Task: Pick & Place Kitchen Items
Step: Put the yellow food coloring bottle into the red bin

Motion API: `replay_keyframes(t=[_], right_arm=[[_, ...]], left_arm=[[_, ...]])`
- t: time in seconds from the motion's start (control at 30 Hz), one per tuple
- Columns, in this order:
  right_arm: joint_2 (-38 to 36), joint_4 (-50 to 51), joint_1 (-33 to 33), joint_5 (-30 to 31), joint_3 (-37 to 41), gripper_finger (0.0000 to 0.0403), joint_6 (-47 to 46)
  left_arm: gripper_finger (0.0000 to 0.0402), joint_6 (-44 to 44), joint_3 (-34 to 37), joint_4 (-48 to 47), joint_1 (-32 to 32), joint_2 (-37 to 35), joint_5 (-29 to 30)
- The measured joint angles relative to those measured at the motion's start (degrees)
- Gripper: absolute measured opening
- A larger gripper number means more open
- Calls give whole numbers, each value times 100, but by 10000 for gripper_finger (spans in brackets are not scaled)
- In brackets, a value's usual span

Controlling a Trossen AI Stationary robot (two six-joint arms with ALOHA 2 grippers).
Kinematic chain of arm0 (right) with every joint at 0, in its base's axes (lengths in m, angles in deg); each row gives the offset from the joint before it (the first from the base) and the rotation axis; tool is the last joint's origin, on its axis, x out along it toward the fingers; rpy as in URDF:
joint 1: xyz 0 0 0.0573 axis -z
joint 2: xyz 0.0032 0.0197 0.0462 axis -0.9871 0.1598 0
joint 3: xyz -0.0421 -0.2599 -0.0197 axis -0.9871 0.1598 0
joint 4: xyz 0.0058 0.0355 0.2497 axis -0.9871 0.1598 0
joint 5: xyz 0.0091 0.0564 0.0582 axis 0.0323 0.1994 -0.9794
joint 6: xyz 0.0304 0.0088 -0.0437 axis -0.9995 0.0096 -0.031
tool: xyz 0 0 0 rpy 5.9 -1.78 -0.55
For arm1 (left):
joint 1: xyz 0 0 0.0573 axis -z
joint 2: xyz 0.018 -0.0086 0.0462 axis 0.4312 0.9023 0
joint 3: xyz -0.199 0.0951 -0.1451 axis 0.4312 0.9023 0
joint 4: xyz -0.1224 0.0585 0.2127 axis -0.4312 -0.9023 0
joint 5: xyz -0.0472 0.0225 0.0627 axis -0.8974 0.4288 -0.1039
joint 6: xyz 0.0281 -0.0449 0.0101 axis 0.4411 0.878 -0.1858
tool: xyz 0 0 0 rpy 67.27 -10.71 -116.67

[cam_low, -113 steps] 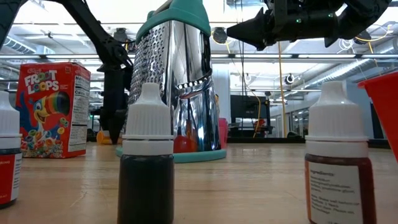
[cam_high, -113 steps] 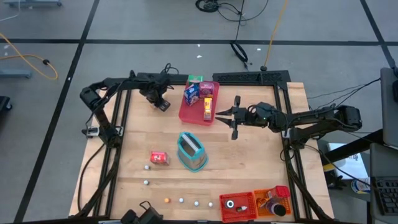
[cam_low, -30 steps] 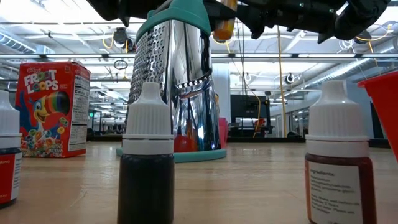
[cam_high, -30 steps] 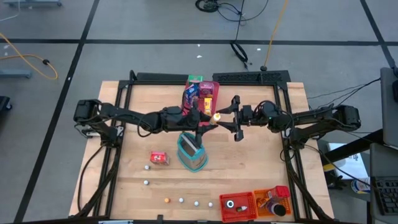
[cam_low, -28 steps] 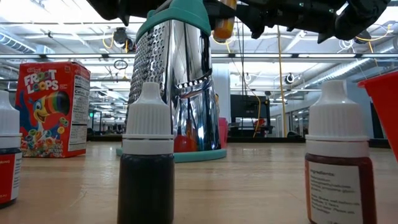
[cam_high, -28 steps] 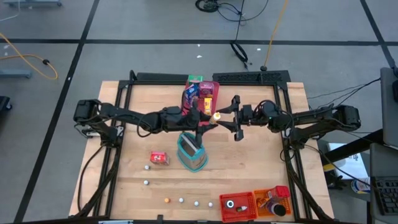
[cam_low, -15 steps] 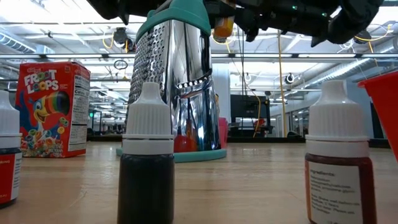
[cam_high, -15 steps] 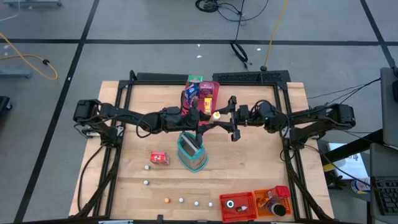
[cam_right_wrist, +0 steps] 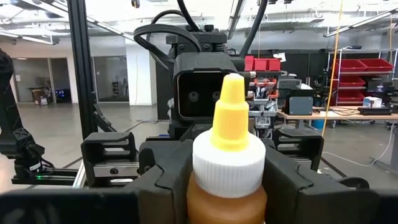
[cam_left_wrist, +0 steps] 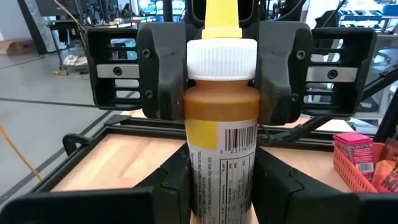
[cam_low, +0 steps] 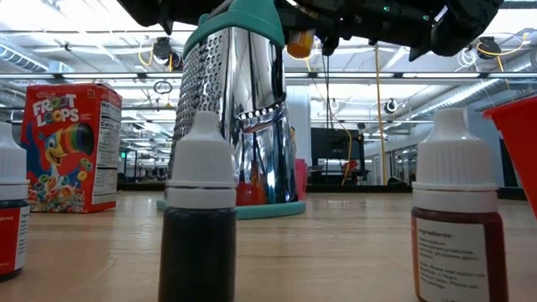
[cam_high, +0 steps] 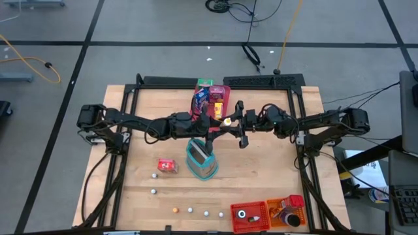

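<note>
An amber bottle (cam_left_wrist: 221, 124) with a white cap and yellow nozzle hangs upright over the table's middle (cam_high: 226, 121), nozzle up. It also shows at the top of the low view (cam_low: 299, 40). My left gripper (cam_left_wrist: 221, 183) reaches in from the table's left and is shut on the bottle's base end. My right gripper (cam_right_wrist: 227, 186) comes from the table's right (cam_high: 238, 124), and its fingers close in on the cap end. My left gripper pinches the bottle's labelled lower body (cam_left_wrist: 217, 180) between its two fingers. The fingers come level from the table's left and lie across the bottle, which is lifted clear and stands upright. My right gripper has its fingers (cam_left_wrist: 163, 74) against both sides of the white cap (cam_left_wrist: 194, 62) and the amber shoulder below it. They come nearly level from the table's right and lie across the bottle.
A steel grater with a teal handle (cam_high: 201, 158) stands just near of the bottle, and a pink tray (cam_high: 224, 91) with packets lies just beyond it. A Froot Loops box (cam_high: 167, 166), dropper bottles (cam_low: 198, 210) and red and orange bins (cam_high: 250, 217) fill the near half.
My right gripper has moved toward the table's left, onto the bottle's cap end, and its fingers now flank the cap. The bottle has been lifted upright in my left gripper.
</note>
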State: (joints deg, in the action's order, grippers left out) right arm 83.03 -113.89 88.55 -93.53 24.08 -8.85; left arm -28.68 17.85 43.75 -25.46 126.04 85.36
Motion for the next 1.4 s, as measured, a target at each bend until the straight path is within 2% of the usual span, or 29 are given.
replay_keyframes(t=[0.13, 0.57, 0.67, 0.87, 1.03, 1.2, 1.4], right_arm=[[-10, 31, 0, 0, -2, 128, 29], [-687, 945, -2, 15, -4, 125, 328], [-716, 991, -2, 0, -2, 124, 331], [-750, 1056, 0, 14, 0, 124, 308], [-1057, 1594, -24, 58, 2, 124, 287], [-1611, 2550, -129, 57, 4, 123, 243], [-2342, 3734, -638, 63, 7, 123, 267]], left_arm=[[118, -59, 0, -9, 0, 0, 0], [122, -306, -16, 116, 24, -50, -128], [146, -296, -6, 142, 27, -55, -220], [228, -248, 0, 167, 33, -68, -303], [278, -243, 7, -102, 44, -336, -344], [304, -243, 7, -519, 44, -709, -345], [310, -219, 4, -870, 71, -830, -316]])
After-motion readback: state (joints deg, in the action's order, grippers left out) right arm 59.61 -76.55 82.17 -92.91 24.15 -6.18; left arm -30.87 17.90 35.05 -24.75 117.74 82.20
